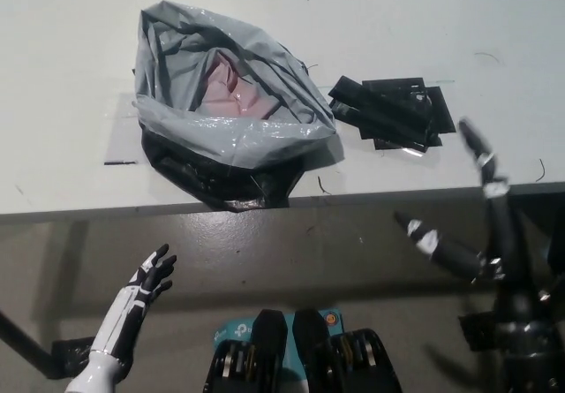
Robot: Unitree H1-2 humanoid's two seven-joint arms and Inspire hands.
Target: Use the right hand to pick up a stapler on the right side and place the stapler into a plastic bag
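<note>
Two robot hands show in front of the bench (pixel 71 75): the black right robot hand (pixel 499 265) at the right, fingers spread wide and holding nothing, one fingertip reaching up over the bench edge, and the white left robot hand (pixel 141 291) resting at lower left, fingers apart, also empty. Between the right one and the grey plastic bag (pixel 238 137) a patch of black tape strips (pixel 388 110) is stuck on the bench. The bag sits near the front edge, mouth open, with something pink (pixel 234 93) inside; whether that is the stapler I cannot tell
</note>
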